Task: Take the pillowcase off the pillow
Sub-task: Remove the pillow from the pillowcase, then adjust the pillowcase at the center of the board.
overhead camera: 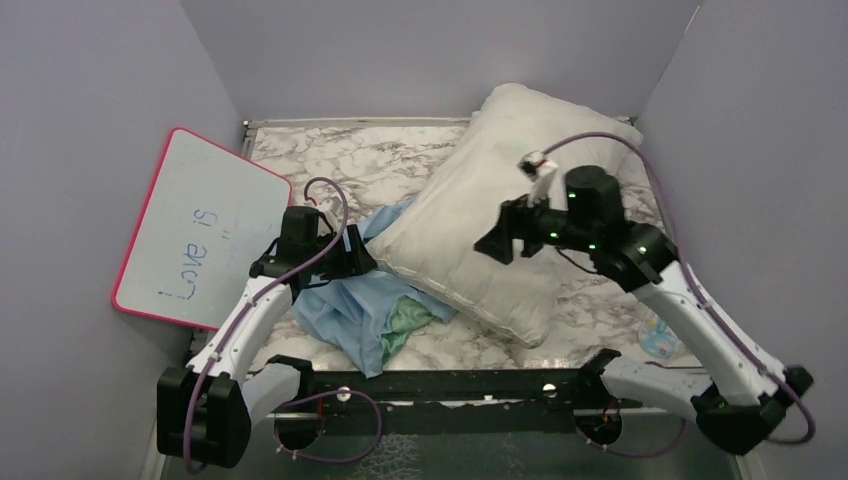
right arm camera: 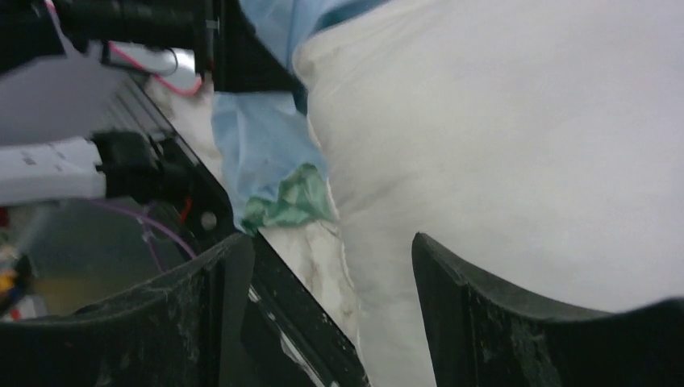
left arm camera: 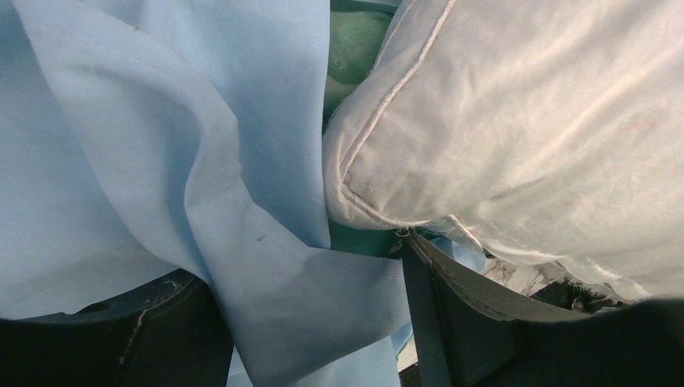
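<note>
Wide shot first: the grey-veined marble-look table fills the floor of the booth. Across it from centre out to one o'clock sprawls the big plump off-white pillow, bare on every face we can see.

Over at nine o'clock the pink-rimmed whiteboard leans on the wall.

The thin pillowcase, light blue with a flash of mint green, lies heaped at seven o'clock, hard against the pillow's near-left corner. From above it reads as off, though blue and green cloth seem to run under that corner.

The left hand has its jaws apart, a loose blue fold draped between them, nothing pinched. The right hand also stands apart, close above the pillow and clamped on nothing.

Where could this go sour? If the left arm pulls away, that fold could catch a finger and drag the case back over the corner. If cloth is pinned beneath the pillow, a tug would shift both together. And a wide left swing risks clipping the whiteboard
</note>
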`<state>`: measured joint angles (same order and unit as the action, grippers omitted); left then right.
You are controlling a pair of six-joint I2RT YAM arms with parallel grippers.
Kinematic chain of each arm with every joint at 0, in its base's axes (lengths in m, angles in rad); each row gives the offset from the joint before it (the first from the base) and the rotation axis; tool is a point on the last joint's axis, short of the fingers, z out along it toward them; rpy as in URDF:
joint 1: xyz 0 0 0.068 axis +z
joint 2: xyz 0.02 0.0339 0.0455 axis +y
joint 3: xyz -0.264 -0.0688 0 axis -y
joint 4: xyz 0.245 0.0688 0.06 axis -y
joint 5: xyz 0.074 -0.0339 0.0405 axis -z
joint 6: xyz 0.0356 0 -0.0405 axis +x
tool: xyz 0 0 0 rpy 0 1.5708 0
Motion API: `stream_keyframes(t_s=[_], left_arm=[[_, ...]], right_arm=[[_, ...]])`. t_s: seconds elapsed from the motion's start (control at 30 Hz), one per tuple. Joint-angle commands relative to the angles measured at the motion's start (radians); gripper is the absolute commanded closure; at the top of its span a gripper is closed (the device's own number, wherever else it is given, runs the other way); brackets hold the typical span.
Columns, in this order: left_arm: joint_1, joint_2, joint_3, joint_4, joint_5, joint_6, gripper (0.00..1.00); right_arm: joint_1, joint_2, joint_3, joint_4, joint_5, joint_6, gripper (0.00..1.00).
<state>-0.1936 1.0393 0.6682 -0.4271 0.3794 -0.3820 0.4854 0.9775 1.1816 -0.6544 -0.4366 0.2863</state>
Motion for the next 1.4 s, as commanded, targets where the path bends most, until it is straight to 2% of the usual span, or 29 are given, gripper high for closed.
stream_keyframes(t_s=[0.0, 0.07, 0.13, 0.2, 0.33, 0.47, 0.67, 0.77, 0.8, 0.87, 0.9, 0.93, 1.0, 1.03, 1.23, 1.37], left_arm=[[0.002, -0.017, -0.011, 0.025, 0.002, -0.006, 0.29], [0.002, -0.021, -0.011, 0.020, -0.011, -0.005, 0.29], [0.000, -0.031, -0.011, 0.012, -0.031, -0.006, 0.30], [0.000, -0.047, -0.012, 0.007, -0.050, -0.011, 0.29], [-0.001, -0.073, -0.012, 0.000, -0.085, -0.018, 0.29], [-0.001, -0.085, -0.012, -0.004, -0.097, -0.022, 0.29], [-0.001, -0.088, -0.011, -0.005, -0.096, -0.022, 0.29], [-0.001, -0.092, -0.013, -0.004, -0.098, -0.023, 0.29], [-0.001, -0.094, -0.013, -0.005, -0.099, -0.022, 0.29], [-0.001, -0.096, -0.013, -0.006, -0.104, -0.022, 0.29], [-0.001, -0.098, -0.012, -0.007, -0.107, -0.023, 0.29], [-0.001, -0.100, -0.012, -0.008, -0.110, -0.023, 0.29], [-0.001, -0.104, -0.012, -0.009, -0.113, -0.024, 0.29], [-0.002, -0.105, -0.012, -0.009, -0.115, -0.025, 0.29], [-0.002, -0.139, -0.004, -0.003, -0.132, -0.019, 0.22], [-0.001, -0.183, -0.003, 0.010, -0.125, -0.016, 0.19]], right_arm=[[0.519, 0.221, 0.112, -0.075, 0.665, -0.062, 0.25], [0.675, 0.343, 0.186, -0.114, 0.870, -0.080, 0.24], [0.732, 0.439, 0.247, -0.152, 1.003, -0.066, 0.24], [0.782, 0.484, 0.249, -0.129, 1.089, -0.126, 0.24], [0.811, 0.503, 0.197, -0.063, 1.154, -0.193, 0.19], [0.811, 0.527, 0.121, -0.034, 1.140, -0.227, 0.14], [0.810, 0.644, 0.010, -0.041, 1.185, -0.148, 0.08], [0.802, 0.711, -0.013, -0.019, 1.322, -0.079, 0.09], [0.791, 0.726, 0.001, -0.018, 1.352, -0.049, 0.14], [0.767, 0.736, 0.025, -0.003, 1.374, -0.024, 0.37], [0.764, 0.733, 0.039, 0.001, 1.394, -0.016, 0.52], [0.763, 0.726, 0.052, 0.006, 1.416, -0.011, 0.61], [0.763, 0.697, 0.075, 0.027, 1.435, -0.013, 0.93], [0.762, 0.667, 0.086, 0.036, 1.436, -0.012, 0.99], [0.731, 0.476, 0.136, 0.148, 1.428, -0.027, 0.99], [0.598, 0.388, 0.216, 0.158, 1.239, 0.022, 0.99]])
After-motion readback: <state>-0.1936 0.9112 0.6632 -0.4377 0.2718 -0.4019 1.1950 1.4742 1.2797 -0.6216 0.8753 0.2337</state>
